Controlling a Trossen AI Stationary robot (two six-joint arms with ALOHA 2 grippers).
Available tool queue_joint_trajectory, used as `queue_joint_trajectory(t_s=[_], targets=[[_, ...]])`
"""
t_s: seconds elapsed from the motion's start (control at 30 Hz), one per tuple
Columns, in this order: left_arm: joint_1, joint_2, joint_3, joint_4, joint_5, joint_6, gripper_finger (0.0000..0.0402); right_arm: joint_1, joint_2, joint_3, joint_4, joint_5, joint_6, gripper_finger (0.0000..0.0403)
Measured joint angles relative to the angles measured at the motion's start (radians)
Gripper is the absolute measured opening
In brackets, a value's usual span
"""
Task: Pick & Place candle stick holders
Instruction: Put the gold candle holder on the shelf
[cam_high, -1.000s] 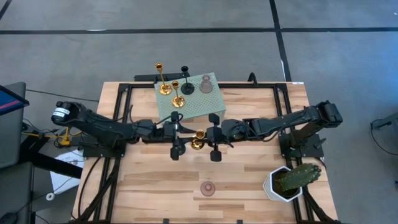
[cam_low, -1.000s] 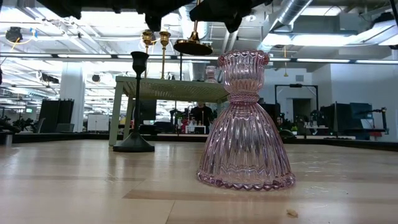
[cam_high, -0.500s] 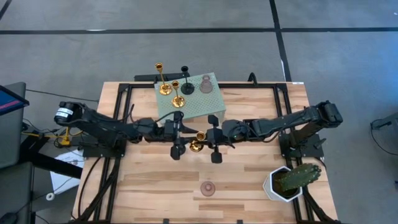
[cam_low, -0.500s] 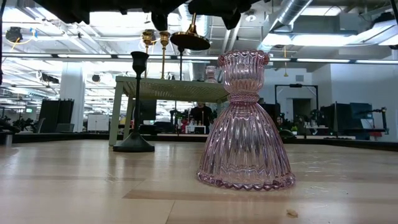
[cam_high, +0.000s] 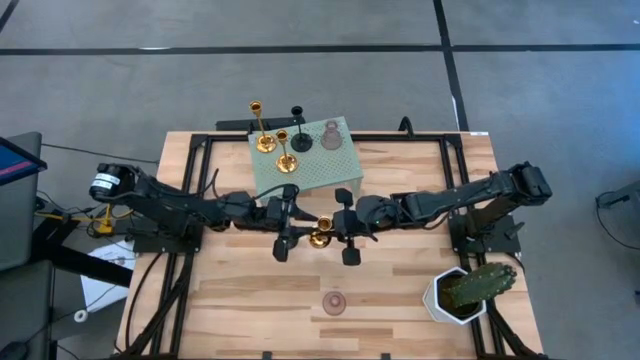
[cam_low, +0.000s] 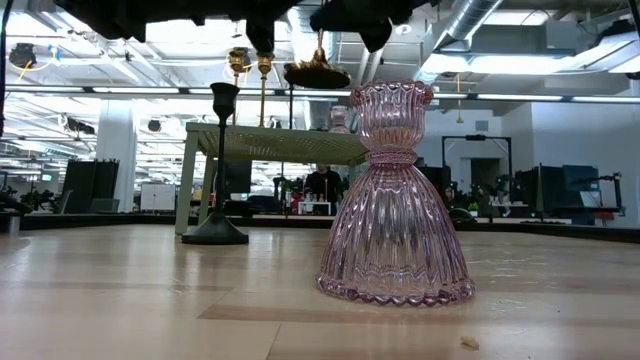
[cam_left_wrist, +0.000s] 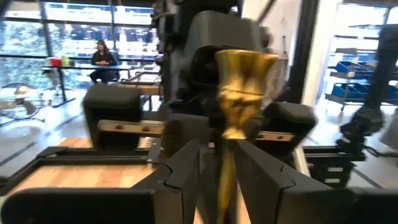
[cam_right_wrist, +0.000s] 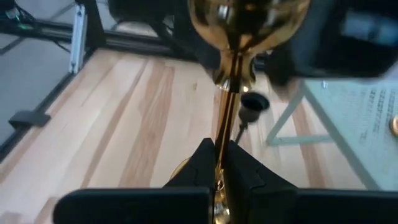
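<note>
The gold holder (cam_high: 320, 238) has tipped and shifted slightly since the earlier frame. Slim, shiny, flared-cupped, it hangs above mid-worktop (cam_high: 240, 300), the right gripper (cam_high: 337, 237) fingers clenched on its stem, the left gripper (cam_high: 296, 237) fingers part open beside it.

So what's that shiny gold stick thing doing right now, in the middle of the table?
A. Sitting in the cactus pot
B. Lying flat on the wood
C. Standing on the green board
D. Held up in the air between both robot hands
D: the gold candle stick holder hangs above the table, its thin stem pinched by the right hand and flanked by the left hand.
</note>
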Motion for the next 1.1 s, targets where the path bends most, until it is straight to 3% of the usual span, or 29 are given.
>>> queue_joint_trajectory(t_s=[0.23, 1.1], targets=[[0.000, -0.002, 0.000, 0.010, 0.003, 0.000, 0.0102, -0.002, -0.023, -0.002, -0.064, -0.016, -0.012, 0.0000], [0.017, 0.000, 0.010, 0.021, 0.002, 0.004, 0.0102, -0.029, 0.025, -0.001, 0.084, -0.054, -0.066, 0.0000]])
